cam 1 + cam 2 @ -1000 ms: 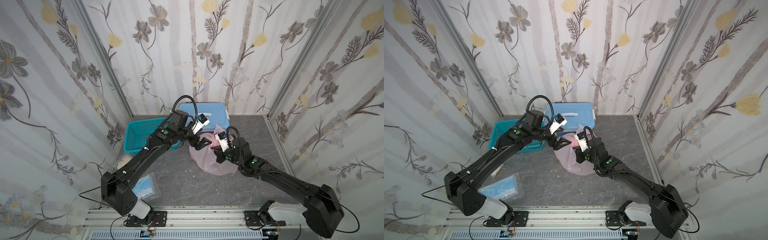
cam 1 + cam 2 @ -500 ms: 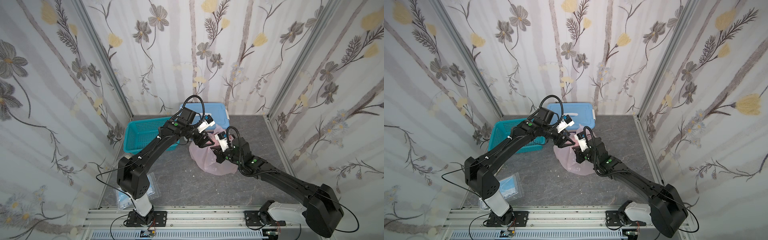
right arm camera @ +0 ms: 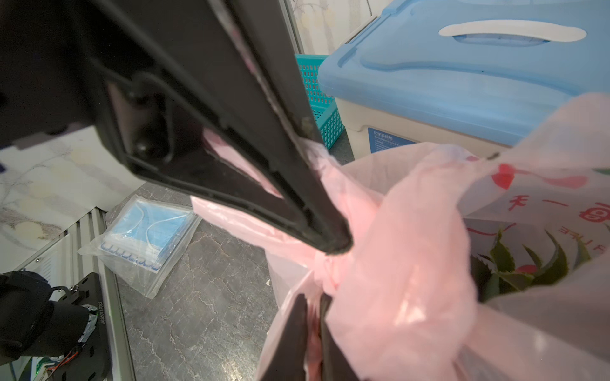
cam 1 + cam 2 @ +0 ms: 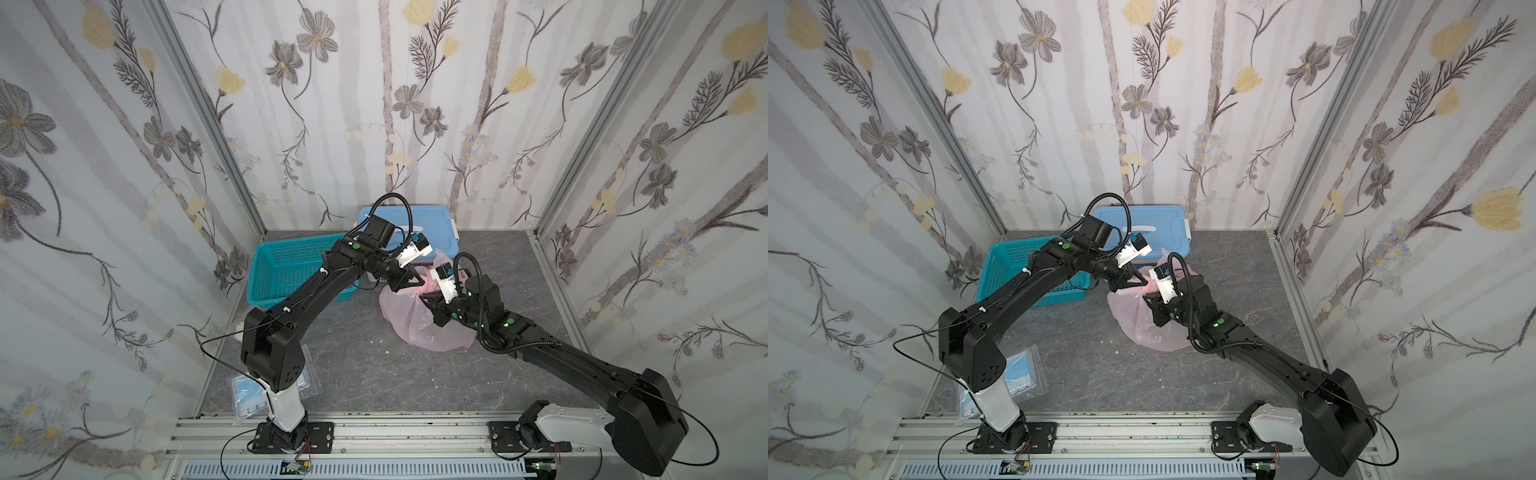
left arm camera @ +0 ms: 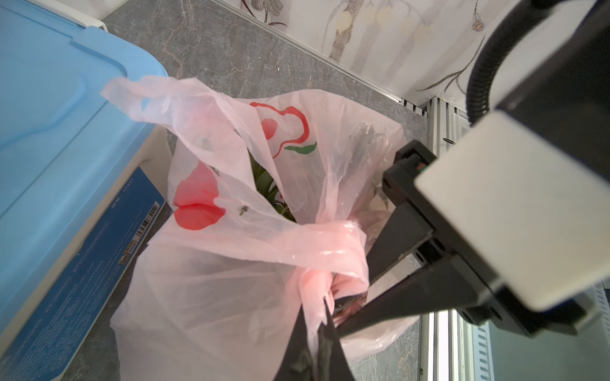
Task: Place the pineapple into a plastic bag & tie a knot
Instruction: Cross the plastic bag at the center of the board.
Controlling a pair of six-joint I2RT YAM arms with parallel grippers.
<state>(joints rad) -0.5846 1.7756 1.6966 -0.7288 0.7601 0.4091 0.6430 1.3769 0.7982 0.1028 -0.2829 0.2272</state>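
Plastic bag handle pinched in left hand.

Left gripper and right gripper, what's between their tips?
The knot of the plastic bag, a bunched pink twist between left gripper and right gripper, in the right wrist view.

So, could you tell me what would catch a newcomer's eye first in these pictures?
First comes the pink plastic bag in the middle of the grey table, where the left gripper is shut on a twisted strip of its handles and the right gripper sits right beside it. Inside the bag, the pineapple shows only as spiky green leaves. Behind stand a blue-lidded box and a teal basket.
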